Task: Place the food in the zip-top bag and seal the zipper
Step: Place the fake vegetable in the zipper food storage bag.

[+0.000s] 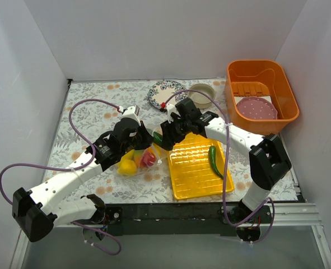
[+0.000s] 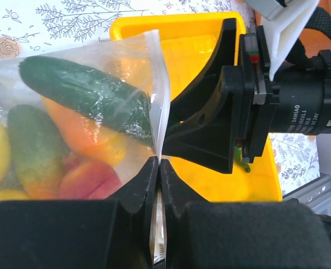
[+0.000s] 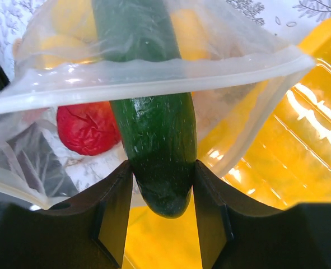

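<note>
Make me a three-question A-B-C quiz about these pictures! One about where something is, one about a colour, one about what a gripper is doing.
1. Where is the green chili? A in a blue cup; B on the yellow tray; C on the floor.
2. What colour is the piece between the jaws of the right gripper? A purple; B white; C green.
3. The jaws of the left gripper are: A shut on the zip-top bag; B wide open; C shut on a spoon.
Answers: 1 B, it lies on the tray. 2 C, it is the cucumber. 3 A, they pinch the bag's edge.
</note>
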`<state>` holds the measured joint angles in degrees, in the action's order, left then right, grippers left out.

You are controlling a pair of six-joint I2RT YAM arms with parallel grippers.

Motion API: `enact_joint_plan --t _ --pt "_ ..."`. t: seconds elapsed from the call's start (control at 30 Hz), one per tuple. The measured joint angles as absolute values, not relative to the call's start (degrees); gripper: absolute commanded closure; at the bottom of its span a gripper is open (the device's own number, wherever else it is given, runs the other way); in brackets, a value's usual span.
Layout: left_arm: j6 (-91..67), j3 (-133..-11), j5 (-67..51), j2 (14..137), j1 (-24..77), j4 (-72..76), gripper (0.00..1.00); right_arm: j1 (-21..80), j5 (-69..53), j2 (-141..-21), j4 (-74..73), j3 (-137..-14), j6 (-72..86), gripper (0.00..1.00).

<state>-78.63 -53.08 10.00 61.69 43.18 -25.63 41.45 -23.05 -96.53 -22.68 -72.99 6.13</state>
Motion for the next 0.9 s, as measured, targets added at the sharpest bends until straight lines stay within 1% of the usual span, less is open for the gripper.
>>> enact_joint_plan --t 0.3,0.63,0.73,0.77,0.9 --pt "-78.65 -53.08 10.07 61.56 43.18 -25.65 0.98 45.17 -24.67 -102.48 -22.33 -77.71 7.42 0.56" --pt "-78.65 -53.08 10.13 61.39 42.94 -25.69 0.98 46.09 -24.82 -103.57 -22.48 -77.87 7.88 0.53" --pt "-78.65 -53.08 10.28 61.39 42.94 -25.69 0.98 46.09 -24.43 -104.31 -21.87 -78.28 8.99 0.50" --pt "-78.65 -53.08 10.33 61.39 42.92 -25.69 0.98 46.11 -24.12 -104.57 -21.52 -78.43 9.37 0.48" --pt "-78.65 -53.08 10.52 61.39 42.92 -25.69 0.98 46.11 -23.24 -105.23 -19.79 -78.63 11.11 0.44"
